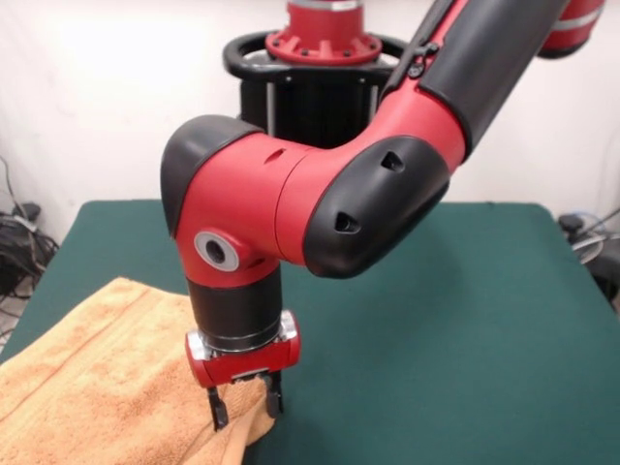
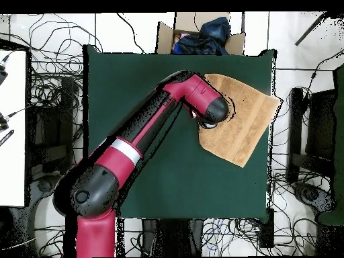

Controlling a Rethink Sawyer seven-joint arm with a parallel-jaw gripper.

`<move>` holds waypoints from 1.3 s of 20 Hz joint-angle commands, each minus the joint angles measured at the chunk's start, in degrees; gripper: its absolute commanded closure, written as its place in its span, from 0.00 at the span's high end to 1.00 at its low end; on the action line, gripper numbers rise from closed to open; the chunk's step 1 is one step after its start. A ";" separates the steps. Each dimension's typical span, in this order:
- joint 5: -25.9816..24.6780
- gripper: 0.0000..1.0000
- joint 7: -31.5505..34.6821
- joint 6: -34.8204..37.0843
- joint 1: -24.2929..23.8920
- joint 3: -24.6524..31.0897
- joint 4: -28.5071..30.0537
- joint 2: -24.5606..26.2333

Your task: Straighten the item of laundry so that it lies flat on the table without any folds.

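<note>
The peach-orange terry towel lies at the lower left of the dark green table in the front view, and its right edge looks rumpled beside the gripper. In the overhead view the towel lies skewed at the table's right side, with one corner reaching the table's edge. My gripper points down over the towel's right edge. Its fingers are apart, with the tips at or just above the cloth and nothing held. In the overhead view the wrist hides the gripper.
The arm's big elbow and wrist hang over the table's middle. A cardboard box with dark cloth stands off the table's edge in the overhead view. Cables lie on the floor all round the table.
</note>
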 commanded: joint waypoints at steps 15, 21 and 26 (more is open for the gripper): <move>4.89 1.00 11.84 4.46 -0.42 6.61 -6.48 2.14; 4.77 1.00 10.23 4.07 -0.37 6.83 -6.43 2.08; 4.77 0.00 10.04 4.07 -0.48 6.81 -6.62 2.04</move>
